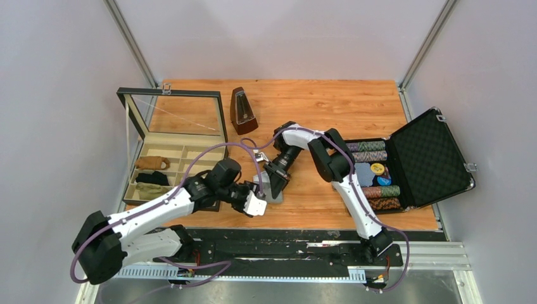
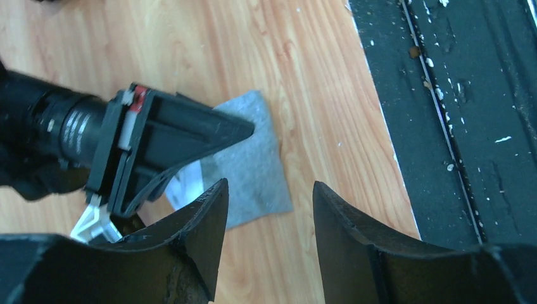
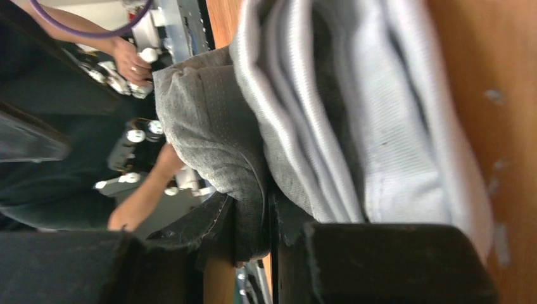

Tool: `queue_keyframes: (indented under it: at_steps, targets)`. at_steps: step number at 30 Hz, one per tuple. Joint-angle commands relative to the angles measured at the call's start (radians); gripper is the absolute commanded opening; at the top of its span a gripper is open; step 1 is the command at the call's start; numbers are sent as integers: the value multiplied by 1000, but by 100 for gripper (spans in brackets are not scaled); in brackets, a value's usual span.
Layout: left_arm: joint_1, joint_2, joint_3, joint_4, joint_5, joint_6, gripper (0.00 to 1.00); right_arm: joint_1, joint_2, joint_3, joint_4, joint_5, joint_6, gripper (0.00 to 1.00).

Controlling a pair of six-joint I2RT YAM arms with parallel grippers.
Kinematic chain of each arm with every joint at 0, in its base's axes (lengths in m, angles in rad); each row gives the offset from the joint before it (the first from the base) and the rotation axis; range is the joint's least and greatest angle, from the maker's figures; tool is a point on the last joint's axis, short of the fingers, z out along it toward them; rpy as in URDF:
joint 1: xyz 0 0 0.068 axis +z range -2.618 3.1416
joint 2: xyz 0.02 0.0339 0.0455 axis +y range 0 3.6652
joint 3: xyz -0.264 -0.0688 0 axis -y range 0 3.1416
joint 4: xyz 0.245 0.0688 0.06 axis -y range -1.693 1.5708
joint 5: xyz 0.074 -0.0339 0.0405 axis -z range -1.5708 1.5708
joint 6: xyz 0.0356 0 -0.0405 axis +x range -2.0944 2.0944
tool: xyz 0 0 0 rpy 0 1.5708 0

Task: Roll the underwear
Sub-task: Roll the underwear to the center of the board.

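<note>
The grey underwear [image 1: 275, 194] lies on the wooden table near its front edge, partly folded. In the left wrist view it is a flat grey patch [image 2: 256, 164] with a bit of white trim under the right gripper. My right gripper [image 1: 277, 179] presses down on the cloth and is shut on a fold of grey fabric [image 3: 250, 190]; layered grey and pale bands of the underwear [image 3: 354, 120] fill the right wrist view. My left gripper [image 2: 269, 212] is open and empty, hovering just beside the near corner of the cloth, over bare wood.
An open compartment box [image 1: 166, 166] with a glass lid stands at the left and holds brown, black and olive cloth rolls. A metronome [image 1: 242, 111] stands behind. An open black chip case [image 1: 423, 158] lies at the right. A worn dark metal frame borders the near edge.
</note>
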Motion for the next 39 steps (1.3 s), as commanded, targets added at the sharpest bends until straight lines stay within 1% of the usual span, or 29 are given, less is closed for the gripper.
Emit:
queue_keyframes:
  at_steps: [1,2,4,9,11,12,14,18,20,23,25,28,34,36,38,39]
  targets:
    - [-28,62,-51,176,54,173,59,10,111,41,42,28,42,1]
    - [-37,89,-69,189,43,209,60,10,122,45,37,16,47,0]
    - [-53,129,-95,236,-25,244,60,9,139,50,35,2,59,0]
    - [-87,179,-152,355,-137,262,61,10,168,70,31,-1,73,0]
    - [-101,192,-182,391,-187,292,61,9,169,72,30,-6,76,0]
    - [-104,205,-202,398,-226,300,62,9,171,71,27,-8,76,0]
    - [-112,236,-223,460,-287,314,62,9,170,66,22,-13,73,0]
    - [-115,296,-230,548,-369,313,63,9,174,54,16,-12,63,0]
    - [-116,286,-231,563,-365,315,63,8,177,54,10,-12,60,0]
    - [-116,195,-259,559,-311,365,66,8,182,58,4,-22,63,0]
    - [-116,165,-282,538,-278,388,67,8,184,62,3,-31,66,0]
    - [-117,184,-275,476,-287,382,66,8,189,63,0,-46,70,0]
    - [-117,325,-215,450,-374,353,59,0,189,27,1,-93,70,0]
    - [-121,389,-174,434,-383,335,52,-2,188,17,5,-107,73,3]
    - [-132,454,-125,403,-416,315,37,-7,178,0,15,-121,85,11]
    - [-133,492,-87,366,-429,310,33,-12,165,-14,32,-128,91,15]
